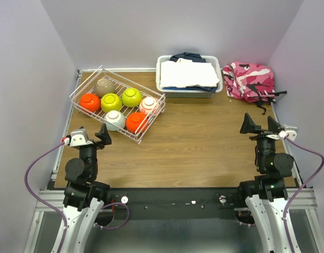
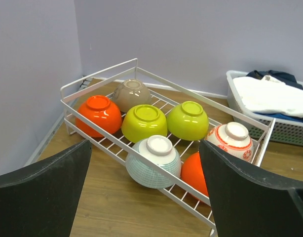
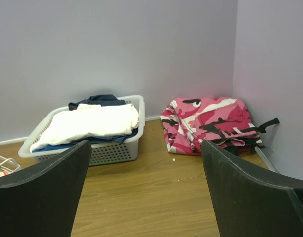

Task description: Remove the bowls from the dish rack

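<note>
The white wire dish rack (image 1: 133,80) sits at the table's back left and holds several bowls, all upside down. They include a taupe bowl (image 1: 104,86), an orange bowl (image 1: 89,102), two lime-yellow bowls (image 1: 111,101) (image 1: 131,97), a white-pink bowl (image 1: 150,106), a pale grey bowl (image 1: 114,119) and a second orange bowl (image 1: 136,122). My left gripper (image 1: 93,133) is open just in front of the rack's near side, and in the left wrist view the pale grey bowl (image 2: 153,160) lies straight ahead behind the wire. My right gripper (image 1: 261,125) is open and empty at the right.
A white plastic bin (image 1: 160,74) of folded cloth stands at the back centre. A pink camouflage bag (image 1: 249,80) lies in the back right corner. Purple walls close the table at the back and on both sides.
</note>
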### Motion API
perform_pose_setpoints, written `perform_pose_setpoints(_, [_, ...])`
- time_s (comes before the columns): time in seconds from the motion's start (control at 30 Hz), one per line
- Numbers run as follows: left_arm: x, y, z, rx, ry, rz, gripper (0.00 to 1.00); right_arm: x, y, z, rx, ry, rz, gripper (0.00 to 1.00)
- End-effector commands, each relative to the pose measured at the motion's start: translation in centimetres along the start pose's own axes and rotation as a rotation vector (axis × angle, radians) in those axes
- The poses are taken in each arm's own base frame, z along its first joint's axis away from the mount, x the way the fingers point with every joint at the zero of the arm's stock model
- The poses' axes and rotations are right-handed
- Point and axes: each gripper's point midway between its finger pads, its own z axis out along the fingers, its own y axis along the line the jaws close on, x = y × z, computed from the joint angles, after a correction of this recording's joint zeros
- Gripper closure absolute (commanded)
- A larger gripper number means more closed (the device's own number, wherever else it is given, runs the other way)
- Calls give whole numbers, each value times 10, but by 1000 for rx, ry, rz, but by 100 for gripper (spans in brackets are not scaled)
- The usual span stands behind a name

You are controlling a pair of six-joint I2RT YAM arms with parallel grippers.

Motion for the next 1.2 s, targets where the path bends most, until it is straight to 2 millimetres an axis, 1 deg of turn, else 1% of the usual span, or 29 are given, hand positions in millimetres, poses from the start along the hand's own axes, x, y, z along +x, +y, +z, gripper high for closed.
perform_pose_setpoints(0.0, [3,-3,6,-1,44,3,1,-6,3,-3,-21,-10,-14,0])
perform_pose_setpoints(0.07, [3,-4,8,-1,66,-6,1,-4,1,-3,-10,-7,-16,0])
perform_pose_setpoints(0.13, [11,-7,13,-5,114,-7,1,-4,1,-3,-8,-7,-10,0])
perform_pose_setpoints(0.17, [8,-8,14,-6,121,-9,1,-4,2,-3,-15,-6,-9,0])
perform_pose_setpoints(0.2, [16,-9,19,-11,162,6,1,-3,3,-3,-21,-4,-10,0])
perform_pose_setpoints(0.23, [18,-9,22,-14,181,11,1,-2,4,-3,-27,-2,-12,0])
perform_pose_setpoints(0.27, [13,-10,24,-20,192,13,1,-2,5,-3,-33,-1,-10,0])
perform_pose_setpoints(0.3, [23,-11,30,-27,241,31,1,-1,6,-4,-36,2,-11,0])
perform_pose_setpoints(0.33, [24,-11,34,-34,263,38,1,0,8,-4,-43,6,-11,0])
perform_pose_setpoints(0.37, [18,-12,37,-41,275,50,1,3,9,-4,-50,13,-13,0])
perform_pose_setpoints(0.4, [30,-13,44,-47,336,79,1,2,10,-4,-53,12,-11,0])
perform_pose_setpoints(0.43, [31,-13,48,-52,360,95,1,3,11,-4,-58,17,-12,0])
perform_pose_setpoints(0.47, [24,-15,52,-55,378,108,1,4,12,-4,-65,20,-12,0])
perform_pose_setpoints(0.5, [36,-15,59,-61,444,144,1,4,13,-4,-67,21,-12,0])
perform_pose_setpoints(0.53, [38,-16,62,-62,474,161,1,4,13,-5,-70,22,-11,0])
perform_pose_setpoints(0.57, [29,-19,66,-54,496,175,1,5,14,-5,-72,25,-10,0])
perform_pose_setpoints(0.6, [41,-20,71,-55,562,207,1,5,14,-5,-74,25,-11,0])
perform_pose_setpoints(0.63, [42,-21,74,-57,591,220,1,6,15,-4,-77,27,-10,0])
perform_pose_setpoints(0.67, [35,-23,76,-51,617,233,1,6,14,-5,-72,27,-10,0])
perform_pose_setpoints(0.7, [47,-24,81,-53,678,261,1,6,15,-5,-73,27,-9,0])
perform_pose_setpoints(0.77, [46,-26,84,-50,731,281,1,7,15,-5,-72,27,-7,0])
perform_pose_setpoints(0.8, [56,-28,87,-47,778,296,1,6,15,-5,-72,24,-6,0])
perform_pose_setpoints(0.87, [60,-34,89,-30,820,303,1,8,15,-6,-74,29,-5,0])
perform_pose_setpoints(0.93, [72,-37,91,-22,873,325,1,7,16,-6,-76,24,-2,0])
perform_pose_setpoints(0.97, [74,-38,90,-23,896,339,1,8,16,-6,-77,27,-3,0])
perform_pose_setpoints(1.0, [86,-42,91,-13,936,362,1,8,16,-7,-77,25,-1,0])
perform_pose_setpoints(1.07, [91,-46,91,-12,966,393,1,8,17,-7,-82,25,-1,0])
perform_pose_setpoints(1.1, [101,-46,88,-13,1007,439,1,8,17,-7,-80,25,1,0])
perform_pose_setpoints(1.17, [106,-46,89,-30,1031,489,1,8,17,-7,-82,25,0,0])
